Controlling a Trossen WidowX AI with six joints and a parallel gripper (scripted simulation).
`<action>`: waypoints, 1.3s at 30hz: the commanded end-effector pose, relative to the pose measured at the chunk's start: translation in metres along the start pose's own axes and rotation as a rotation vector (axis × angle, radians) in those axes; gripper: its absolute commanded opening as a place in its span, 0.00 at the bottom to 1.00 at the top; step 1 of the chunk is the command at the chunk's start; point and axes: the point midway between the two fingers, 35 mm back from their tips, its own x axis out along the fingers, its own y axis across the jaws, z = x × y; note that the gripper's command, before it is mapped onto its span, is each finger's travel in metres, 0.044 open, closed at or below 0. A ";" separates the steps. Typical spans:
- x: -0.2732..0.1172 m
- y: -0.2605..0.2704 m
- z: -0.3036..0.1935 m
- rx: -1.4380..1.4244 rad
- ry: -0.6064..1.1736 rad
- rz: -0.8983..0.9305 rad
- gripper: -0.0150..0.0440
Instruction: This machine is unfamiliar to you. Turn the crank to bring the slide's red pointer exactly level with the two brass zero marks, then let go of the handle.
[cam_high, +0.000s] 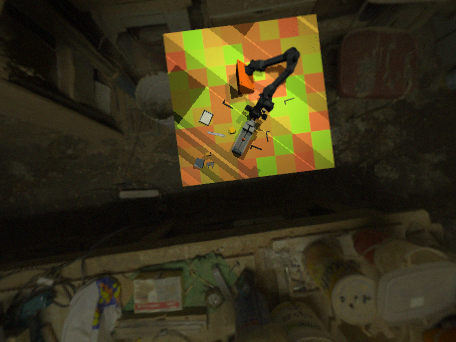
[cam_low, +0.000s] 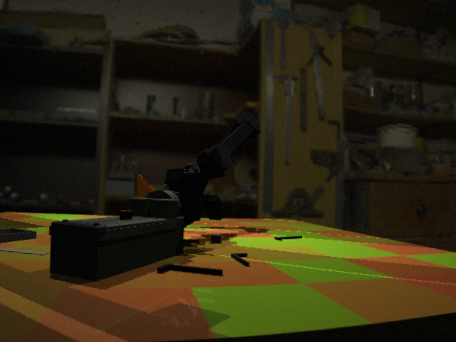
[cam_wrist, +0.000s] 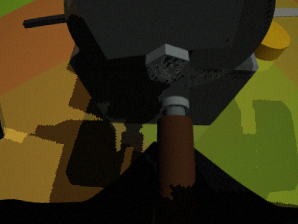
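Gripper: nearly shut, its fingertips (cam_high: 252, 116) closed on the brown crank handle (cam_wrist: 176, 150); the fingers are mostly lost in black shadow in the wrist view.
Handle: a brown upright-looking cylinder in the wrist view, on a pale collar just beyond the grip; its lower part is cut off by darkness.
Machine: a long grey box (cam_high: 242, 143) (cam_low: 117, 250) (cam_wrist: 210, 107) on the checkered surface (cam_high: 305, 145) (cam_low: 320, 305) (cam_wrist: 25, 165), with a round housing (cam_low: 165, 202) (cam_wrist: 175, 25) at the end nearest the arm (cam_high: 280, 80) (cam_low: 192, 192).
Slide: a small orange piece (cam_high: 243, 139) (cam_low: 126, 214) shows on the box's top, probably the pointer or its carriage; whether it is level with the zero marks cannot be told.
Nearby: a yellow disc (cam_high: 232, 131) (cam_wrist: 273, 41) lies beside the machine; a white-faced, dark-rimmed tile (cam_high: 206, 118) lies farther off.
Feel: the handle looks rigid and smooth, perhaps slippery if the grip twists; the crank's resistance is unknown, so slow turning seems wise.
Hold: mid-length on the cylinder, clear of the collar, letting it roll between the fingers as the crank goes round.
Risk: pulling off the crank's circle could strain the arm or shift the box; overshoot would need a small turn back.
Release: open only once the pointer is level, backing straight off the handle.
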 end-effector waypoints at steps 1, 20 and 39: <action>0.001 0.009 -0.001 -0.010 0.006 0.019 0.25; 0.000 0.013 0.000 -0.010 0.006 0.019 0.25; 0.000 0.016 0.000 -0.010 0.006 0.019 0.25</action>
